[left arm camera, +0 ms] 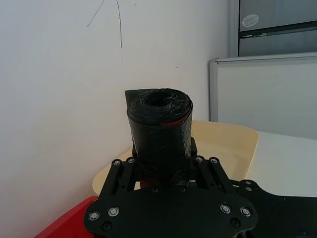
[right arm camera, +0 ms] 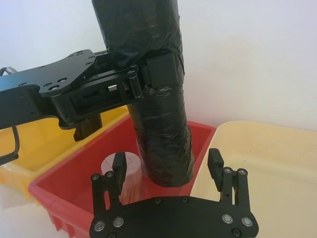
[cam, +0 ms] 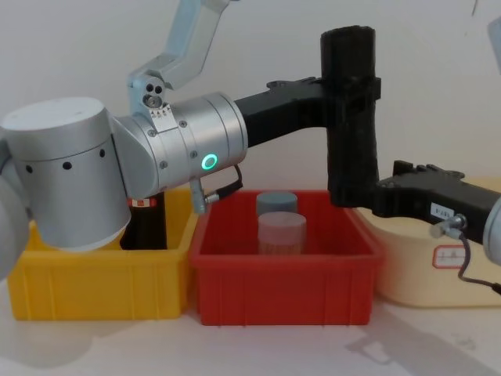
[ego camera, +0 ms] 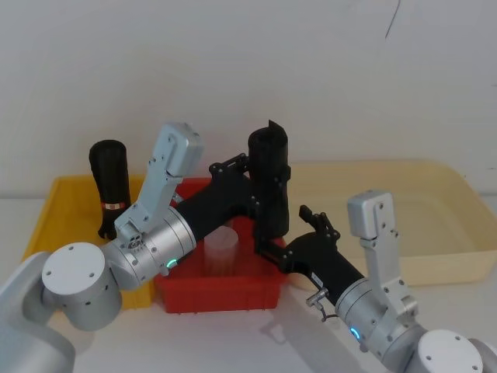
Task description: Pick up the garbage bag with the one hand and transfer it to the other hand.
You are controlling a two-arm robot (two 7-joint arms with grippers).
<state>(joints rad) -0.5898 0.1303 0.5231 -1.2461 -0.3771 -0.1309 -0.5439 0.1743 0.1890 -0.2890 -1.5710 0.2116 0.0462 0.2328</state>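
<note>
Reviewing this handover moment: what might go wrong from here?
1. The right pincer, open, brackets only the bottom end of the garbage bag; gripped that low, the tall roll may tip once the left pincer, clamped higher up, lets go.
2. If it slips, it would likely drop onto the jars in the red bin below.
</note>
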